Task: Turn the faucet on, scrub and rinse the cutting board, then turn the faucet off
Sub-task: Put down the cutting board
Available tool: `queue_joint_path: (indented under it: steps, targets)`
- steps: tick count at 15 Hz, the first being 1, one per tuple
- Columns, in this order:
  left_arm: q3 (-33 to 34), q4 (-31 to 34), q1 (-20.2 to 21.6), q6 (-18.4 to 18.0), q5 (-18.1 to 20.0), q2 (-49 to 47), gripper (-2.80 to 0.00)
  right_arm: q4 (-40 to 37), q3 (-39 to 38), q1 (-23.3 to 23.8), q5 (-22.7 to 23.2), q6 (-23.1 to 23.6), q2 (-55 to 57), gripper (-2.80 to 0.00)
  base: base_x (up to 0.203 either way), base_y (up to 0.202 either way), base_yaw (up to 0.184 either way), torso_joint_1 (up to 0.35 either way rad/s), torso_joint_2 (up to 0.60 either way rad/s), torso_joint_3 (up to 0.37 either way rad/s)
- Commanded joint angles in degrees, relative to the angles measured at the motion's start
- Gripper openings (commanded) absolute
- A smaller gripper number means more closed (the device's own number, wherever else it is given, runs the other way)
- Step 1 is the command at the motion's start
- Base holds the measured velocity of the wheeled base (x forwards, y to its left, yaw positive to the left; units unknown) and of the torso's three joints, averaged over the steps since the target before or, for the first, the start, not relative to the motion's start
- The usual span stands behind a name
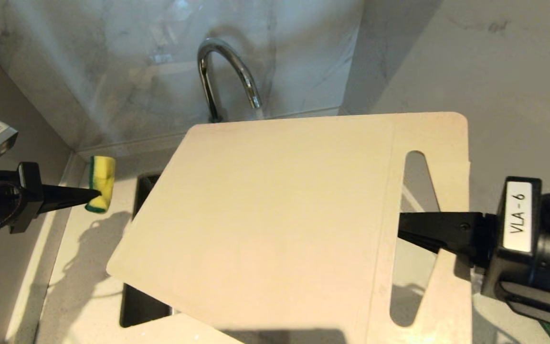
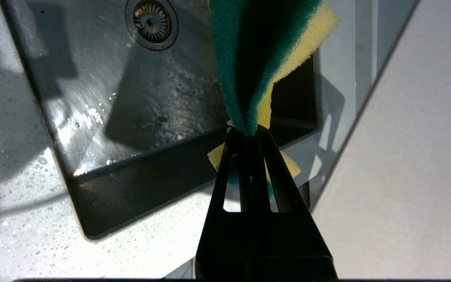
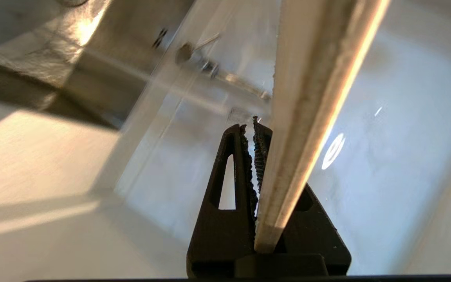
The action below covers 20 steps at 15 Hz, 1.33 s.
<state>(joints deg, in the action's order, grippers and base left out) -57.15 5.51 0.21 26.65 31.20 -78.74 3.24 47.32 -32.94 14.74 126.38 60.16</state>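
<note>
Over the sink (image 2: pixel 92 98), right end effector (image 1: pixel 401 231) clamped on the cutting board (image 1: pixel 275 215) below the faucet (image 1: pixel 222 71); at left, left end effector (image 1: pixel 94 195) clamped on the sponge (image 1: pixel 100 184).

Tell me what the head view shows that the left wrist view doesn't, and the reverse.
Only the head view: the faucet with water at its spout, and the cutting board held up over the sink, the right hand clamped on the strip beside its handle slot.

Only the left wrist view: the sink basin, wet, with its drain, and the sponge's green scrub face.

Both: the left hand shut on the yellow-and-green sponge, clear of the board, and the speckled countertop.
</note>
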Motion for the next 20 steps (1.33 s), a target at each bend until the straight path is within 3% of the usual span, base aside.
queue_joint_path:
  steps: [1, 3, 5, 8, 13, 16, 20]
  targets:
    - [-0.6, -0.1, -0.1, 0.2, 0.3, -1.4, -2.80, 0.0, -4.7, 0.0, -3.9, -2.7, -8.9, -2.80, 0.000, 0.000, 0.000, 0.000, 0.00, 0.000]
    - [-0.7, -0.1, -0.6, 0.2, 0.4, -1.9, -2.80, -1.6, -6.7, 0.0, -10.7, -5.7, -14.6, -2.80, 0.000, 0.000, 0.000, 0.000, 0.00, 0.000]
    - [-0.7, -0.2, -0.9, 0.2, 0.3, -2.6, -2.80, -9.5, -8.0, 0.0, -17.6, -13.0, -18.4, -2.80, 0.000, 0.000, 0.000, 0.000, 0.00, 0.000]
    - [-0.6, -0.3, -0.9, 0.2, 0.2, -3.4, -2.80, -11.1, -12.9, 0.1, -22.3, -21.5, -20.3, -2.80, 0.000, 0.000, 0.000, 0.000, 0.00, 0.000]
    - [-0.7, -0.4, -0.8, 0.2, 0.2, -4.7, -2.80, -10.6, -17.9, 0.2, -28.6, -31.8, -19.4, -2.80, 0.000, 0.000, 0.000, 0.000, 0.00, 0.000]
    - [-0.7, -0.5, -0.7, 0.3, 0.2, -6.2, -2.80, -5.1, -20.5, 0.2, -31.9, -33.4, -15.9, -2.80, 0.000, 0.000, 0.000, 0.000, 0.00, 0.000]
    - [-0.7, -0.4, -0.8, 0.5, 0.3, -7.1, -2.80, 9.4, -23.9, 0.2, -33.4, -33.5, -7.4, -2.80, 0.000, 0.000, 0.000, 0.000, 0.00, 0.000]
